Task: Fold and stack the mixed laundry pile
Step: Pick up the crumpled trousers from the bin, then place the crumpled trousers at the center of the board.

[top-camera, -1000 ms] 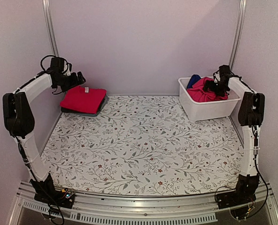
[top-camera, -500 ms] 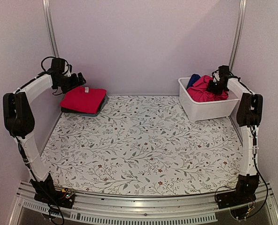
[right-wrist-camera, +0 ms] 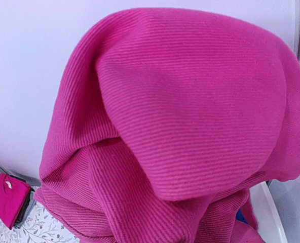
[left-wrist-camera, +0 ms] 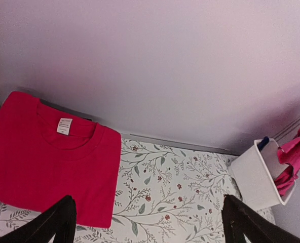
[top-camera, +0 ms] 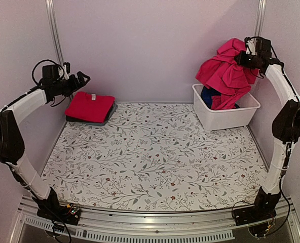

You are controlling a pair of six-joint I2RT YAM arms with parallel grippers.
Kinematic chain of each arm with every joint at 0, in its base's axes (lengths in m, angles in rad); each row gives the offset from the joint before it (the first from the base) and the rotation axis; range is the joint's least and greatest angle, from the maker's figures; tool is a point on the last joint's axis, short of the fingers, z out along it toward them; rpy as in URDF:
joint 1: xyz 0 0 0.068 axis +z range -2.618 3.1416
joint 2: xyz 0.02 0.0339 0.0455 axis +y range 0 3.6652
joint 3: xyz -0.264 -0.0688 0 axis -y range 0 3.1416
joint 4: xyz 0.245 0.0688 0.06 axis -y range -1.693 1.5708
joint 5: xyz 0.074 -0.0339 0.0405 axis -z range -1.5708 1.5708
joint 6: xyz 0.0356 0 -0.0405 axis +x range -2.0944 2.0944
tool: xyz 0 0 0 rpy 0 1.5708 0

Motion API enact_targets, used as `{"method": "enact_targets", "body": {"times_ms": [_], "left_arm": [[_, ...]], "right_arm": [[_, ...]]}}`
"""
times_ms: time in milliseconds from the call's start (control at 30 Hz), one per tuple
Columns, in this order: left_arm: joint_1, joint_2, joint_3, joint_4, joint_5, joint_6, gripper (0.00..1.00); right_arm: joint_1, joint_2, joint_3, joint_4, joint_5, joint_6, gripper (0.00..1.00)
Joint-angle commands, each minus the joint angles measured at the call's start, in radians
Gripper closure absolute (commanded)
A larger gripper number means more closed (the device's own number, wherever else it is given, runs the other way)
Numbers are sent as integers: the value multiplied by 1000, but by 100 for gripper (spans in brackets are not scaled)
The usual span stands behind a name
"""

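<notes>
We see the right gripper (top-camera: 245, 58) clamped on the large magenta-pink ribbed cloth garment (top-camera: 223, 76), held high above the white rectangular plastic tub (top-camera: 226, 120) w/ its hem trailing inside, next to the royal blue cloth garment (top-camera: 207, 95). The left gripper (top-camera: 82, 79) gapes wide, empty, above the folded red cotton tee (top-camera: 90, 107), which lies on a dark charcoal garment (top-camera: 90, 121) at far left.

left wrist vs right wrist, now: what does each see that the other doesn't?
Left wrist only: its own open claw, plus the neckline of the folded red cloth tee. Right wrist only: the ribbed weave of the hanging magenta-pink cloth garment, close up, filling the frame. Both: that tee, that garment, the white rectangular plastic tub, the floral leaf-patterned cloth.
</notes>
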Motion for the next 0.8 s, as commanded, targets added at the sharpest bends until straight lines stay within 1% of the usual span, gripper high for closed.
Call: {"method": "enact_targets", "body": {"times_ms": [0,133,400,567,667,767], "left_arm": [[42,-35,-37,183,146,-77,0],[41,-33,2,83,142,-49,0],[42,-118,-54,53,107,-3,0],[44,-159,-86,41,104,15,0],[46,-177,-99,39,104,21,0],[48,-190,-109,41,105,26,0]], "right_arm": [[3,-132,5,179,-78,16,100],[38,-186,7,240,-128,44,100],[182,-259,48,382,-218,123,100],[328,-273,92,494,-231,174,100],[429,-281,111,613,-232,252,100],[515,-267,155,696,-224,315,100]]}}
